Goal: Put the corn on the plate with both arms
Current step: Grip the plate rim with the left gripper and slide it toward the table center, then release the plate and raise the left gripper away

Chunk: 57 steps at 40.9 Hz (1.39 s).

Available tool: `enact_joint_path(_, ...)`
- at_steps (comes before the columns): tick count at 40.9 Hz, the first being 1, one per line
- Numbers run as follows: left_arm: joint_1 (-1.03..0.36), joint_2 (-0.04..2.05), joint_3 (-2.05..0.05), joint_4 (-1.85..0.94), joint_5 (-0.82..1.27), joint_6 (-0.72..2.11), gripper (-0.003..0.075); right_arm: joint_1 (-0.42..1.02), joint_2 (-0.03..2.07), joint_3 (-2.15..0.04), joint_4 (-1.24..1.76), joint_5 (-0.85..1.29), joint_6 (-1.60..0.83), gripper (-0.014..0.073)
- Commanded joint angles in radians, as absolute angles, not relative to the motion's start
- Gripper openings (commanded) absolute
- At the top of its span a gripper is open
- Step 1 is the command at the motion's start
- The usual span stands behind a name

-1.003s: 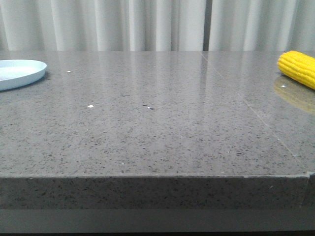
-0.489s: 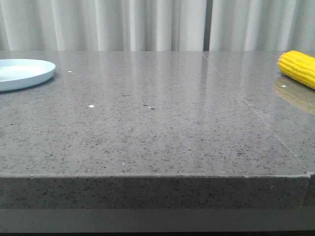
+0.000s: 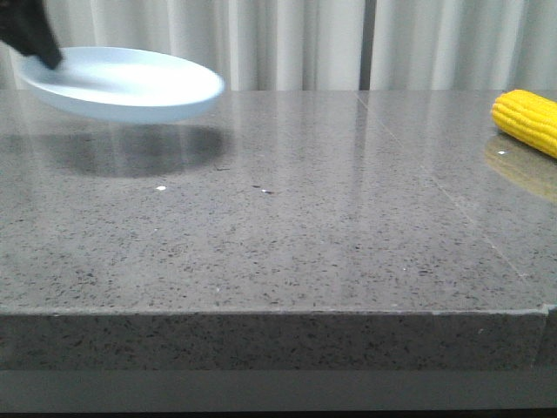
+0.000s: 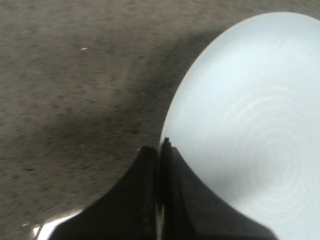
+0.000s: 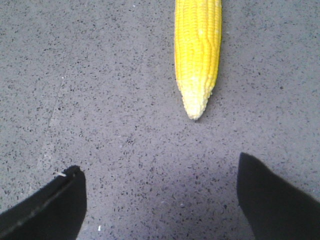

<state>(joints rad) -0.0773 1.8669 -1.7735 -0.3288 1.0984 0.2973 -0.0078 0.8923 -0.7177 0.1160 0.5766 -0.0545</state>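
Note:
The pale blue-white plate (image 3: pixel 122 83) hangs tilted above the grey table at the far left, casting a shadow below it. My left gripper (image 3: pixel 30 39) is shut on the plate's left rim; in the left wrist view the black fingers (image 4: pixel 159 150) pinch the rim of the plate (image 4: pixel 250 120). The yellow corn (image 3: pixel 526 120) lies on the table at the far right edge. In the right wrist view the corn (image 5: pixel 197 45) points its pale tip toward my right gripper (image 5: pixel 160 175), which is open, empty and short of the cob. The right gripper does not show in the front view.
The grey speckled table (image 3: pixel 278 218) spreads across the view, with its front edge (image 3: pixel 278 313) near. White curtains (image 3: pixel 287 43) hang behind the table.
The plate was resting on the table at the far left; it has been lifted and carried rightward, gripped at its rim. The corn has not moved.

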Motion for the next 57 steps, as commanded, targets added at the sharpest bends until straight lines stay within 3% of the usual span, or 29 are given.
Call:
enact_joint_path(1,-0.156,1.824,-1.807,-0.366,1.076,0.297,-0.002,-0.013,0.886,-0.743,0.11,0.51,-0.054,0.0634)
enact_joint_path(18,-0.339,1.917,-1.807,-0.366,1.01,0.297,-0.0005,-0.013,0.886,-0.743,0.11,0.51,-0.054,0.0634)
enact_joint_path(21,-0.341,1.922,-1.807,-0.366,0.999,0.297,0.0072,-0.013,0.886,-0.743,0.11,0.51,-0.054,0.0634)
enact_joint_path(28,-0.337,1.924,-1.809,-0.348,1.0,0.297,0.0362,-0.013,0.886,-0.743,0.11,0.51,-0.054,0.0634)
enact_joint_path(32,-0.334,1.91,-1.811,-0.338,1.03,0.297,0.0448,-0.013,0.886,-0.743,0.11,0.51,-0.054,0.0634)
enact_joint_path(48,-0.469,1.66,-1.811,0.101,1.091,0.106,0.0461,-0.013,0.886,-0.743,0.11,0.51,-0.054,0.0634)
enact_joint_path(57,-0.55,1.424,-1.672,0.141,1.033,0.0,0.0461,-0.013,0.886,-0.743,0.11,0.51,-0.054,0.0634)
